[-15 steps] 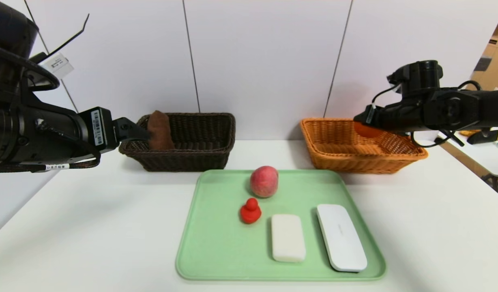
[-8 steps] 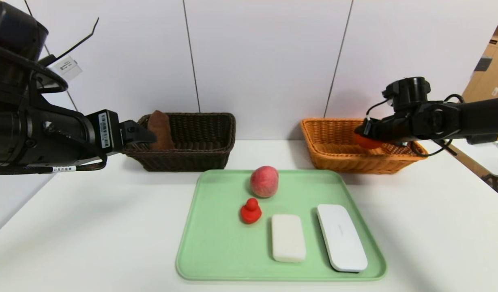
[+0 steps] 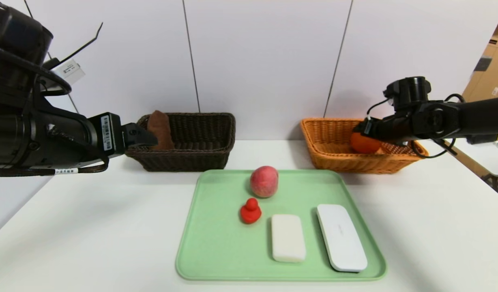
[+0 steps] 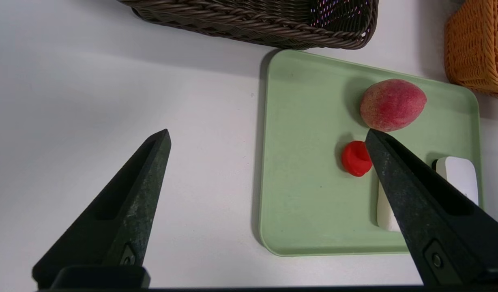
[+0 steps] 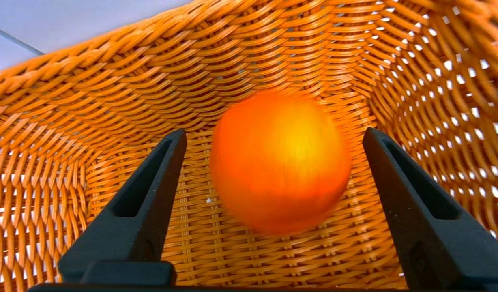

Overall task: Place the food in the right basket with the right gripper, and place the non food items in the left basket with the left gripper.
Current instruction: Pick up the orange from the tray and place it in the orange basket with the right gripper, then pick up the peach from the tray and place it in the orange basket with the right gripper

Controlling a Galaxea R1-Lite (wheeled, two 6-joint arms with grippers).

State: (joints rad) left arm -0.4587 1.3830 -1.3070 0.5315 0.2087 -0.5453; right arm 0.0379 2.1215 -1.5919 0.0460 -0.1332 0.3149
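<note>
My right gripper stands open inside the orange right basket. An orange lies loose between its spread fingers, touching neither; in the head view the orange rests in the basket. My left gripper hangs open and empty above the table, in front of the dark left basket, which holds a brown item. On the green tray lie a peach, a red toy duck, a white bar and a white flat case.
The white wall stands right behind both baskets. Bare white table lies to the left and right of the tray. A second table with clutter sits at the far right.
My right gripper dropped into the orange basket, then opened and let go of the orange, which now lies in the basket. My left arm drifted slightly right and down.
</note>
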